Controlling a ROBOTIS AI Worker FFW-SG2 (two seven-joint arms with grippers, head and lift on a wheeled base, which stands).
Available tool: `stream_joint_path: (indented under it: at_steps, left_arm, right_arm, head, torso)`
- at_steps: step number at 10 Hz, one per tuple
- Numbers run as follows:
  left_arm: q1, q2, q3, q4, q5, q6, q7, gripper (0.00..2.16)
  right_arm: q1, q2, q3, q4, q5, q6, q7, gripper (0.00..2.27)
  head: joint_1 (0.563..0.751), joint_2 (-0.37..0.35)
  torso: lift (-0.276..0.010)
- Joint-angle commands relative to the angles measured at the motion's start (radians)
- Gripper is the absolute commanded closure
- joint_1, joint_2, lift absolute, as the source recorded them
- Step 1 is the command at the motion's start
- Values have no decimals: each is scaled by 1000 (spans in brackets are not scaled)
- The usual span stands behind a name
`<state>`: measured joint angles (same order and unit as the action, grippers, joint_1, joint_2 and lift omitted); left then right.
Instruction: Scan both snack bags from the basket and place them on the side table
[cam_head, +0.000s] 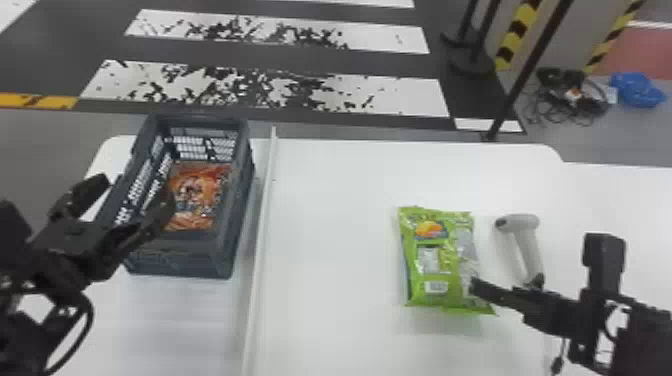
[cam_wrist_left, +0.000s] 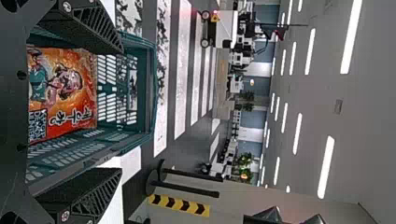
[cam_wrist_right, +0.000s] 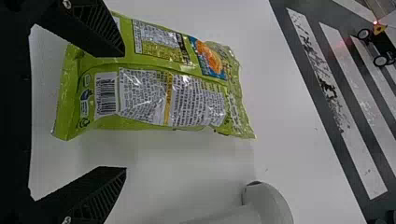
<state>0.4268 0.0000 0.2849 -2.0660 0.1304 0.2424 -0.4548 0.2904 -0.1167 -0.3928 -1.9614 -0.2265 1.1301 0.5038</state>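
Pinching the green snack bag (cam_head: 440, 265), centre right, or orange snack bag (cam_head: 192, 197), in the upper-left basket (cam_head: 175, 261), by its edge should suit light, slippery film; left gripper (cam_wrist_left: 120, 111), right gripper (cam_wrist_right: 124, 111) gape wide.

The right hand (cam_head: 505, 283), its two black ribbed fingers (cam_wrist_right: 95, 198) parted, frames one end of a green snack bag (cam_wrist_right: 173, 95) lying flat on a white surface (cam_wrist_right: 299, 149). One finger overlaps the bag in the right wrist view; whether they touch is unclear. The bag shows its printed back, with a barcode (cam_wrist_right: 106, 94), panels of small text and a picture of round orange food. A pale gray scanner (cam_wrist_right: 275, 205), partly in view, rests nearby. Beyond the surface's edge, a black wheeled unit (cam_wrist_right: 385, 44) stands on a dark floor (cam_wrist_right: 359, 154) with worn white stripes.
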Motion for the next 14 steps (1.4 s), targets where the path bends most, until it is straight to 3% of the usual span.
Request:
stream_joint_path:
  at_steps: [1,3,4,6,10,14]
  left_arm:
    - [0,-3,-1,3,0,-1,-1,100]
    - [3,-3,4,6,2,-1,-1,100]
    - [3,-3,5,6,3,-1,-1,100]
    - [4,-3,4,7,3,-1,-1,100]
    - [7,-3,7,7,3,-1,-2,100]
    - [15,-3,10,-5,3,-4,-4,100]
  right_arm:
    - [-42,-6,17,75,4,14,36,60]
    - [-74,-9,35,130,10,26,76,110]
    - [-86,-14,42,147,26,29,105,475]
    - [-93,-17,54,150,67,44,125,2256]
    - [-57,-18,-20,61,-50,87,156,2256]
    - [-91,-12,-210,-24,-237,152,174,2256]
  head:
    - [695,-43]
    - [695,-22]
    - [695,-8]
    - [695,6]
    - [695,7]
    - [695,-9]
  torso:
    - [-75]
    - [-75]
    - [-75]
    - [-75]
    - [-75]
    - [-75]
